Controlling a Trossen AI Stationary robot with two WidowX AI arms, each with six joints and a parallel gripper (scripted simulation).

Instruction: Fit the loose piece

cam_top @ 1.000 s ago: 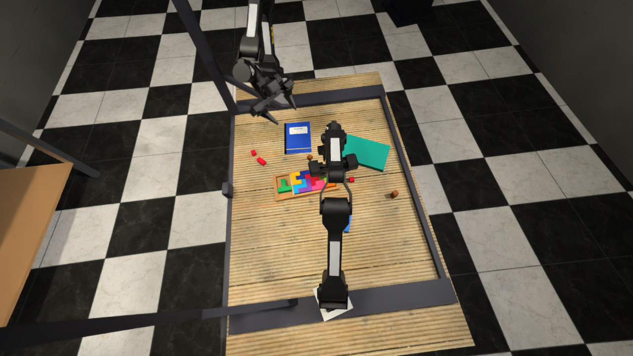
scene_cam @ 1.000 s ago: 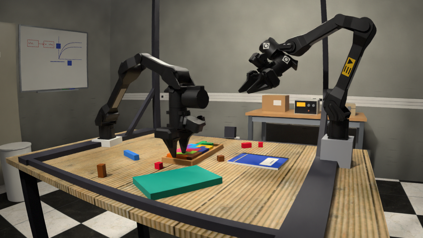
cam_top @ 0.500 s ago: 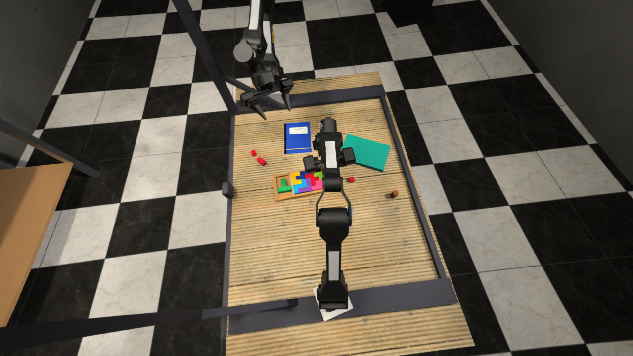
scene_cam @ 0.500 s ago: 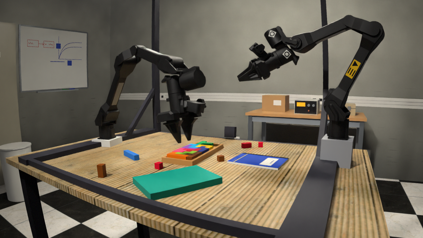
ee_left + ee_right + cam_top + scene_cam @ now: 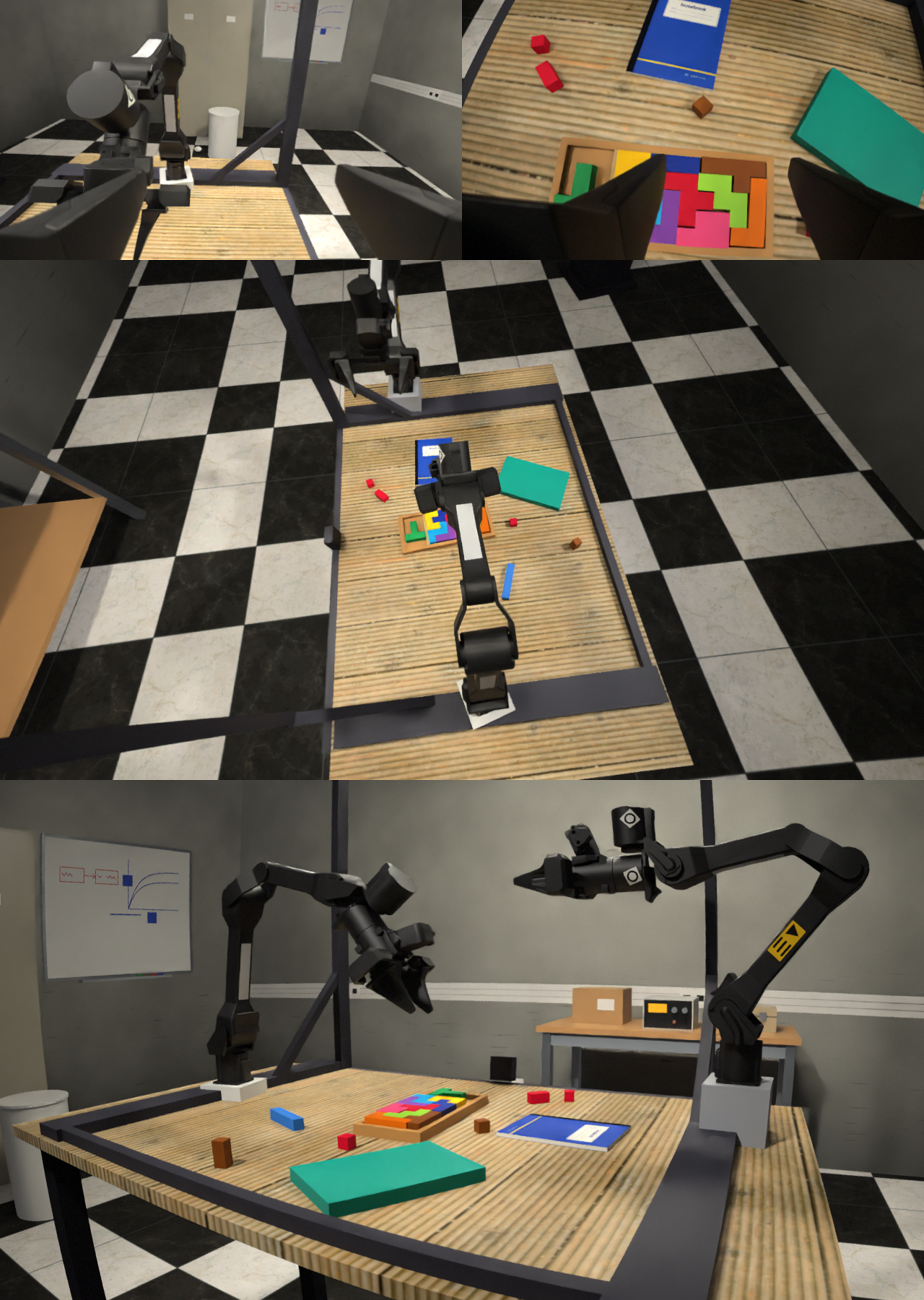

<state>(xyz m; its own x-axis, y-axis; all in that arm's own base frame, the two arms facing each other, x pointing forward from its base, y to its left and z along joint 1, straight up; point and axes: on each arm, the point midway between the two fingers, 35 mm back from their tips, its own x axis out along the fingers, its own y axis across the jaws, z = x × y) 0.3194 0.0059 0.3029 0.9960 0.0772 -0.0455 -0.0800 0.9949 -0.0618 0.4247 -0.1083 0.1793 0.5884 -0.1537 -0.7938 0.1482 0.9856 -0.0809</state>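
Observation:
The wooden puzzle board (image 5: 664,196) lies flat on the table, also in the exterior view (image 5: 423,1113) and the top view (image 5: 445,528). An orange L piece (image 5: 752,213) lies flat in the near right corner of its coloured field, level with its neighbours. A green piece (image 5: 577,180) sits in the separate left compartment. My right gripper (image 5: 728,165) (image 5: 406,990) is open and empty, raised well above the board. My left gripper (image 5: 520,880) is open and empty, high up and far from the board (image 5: 240,173).
A teal slab (image 5: 863,133) lies right of the board and a blue notebook (image 5: 682,43) beyond it. A brown cube (image 5: 702,106), three red blocks (image 5: 548,76), a blue bar (image 5: 286,1118) and a brown block (image 5: 221,1152) are scattered around. A dark rail frames the table.

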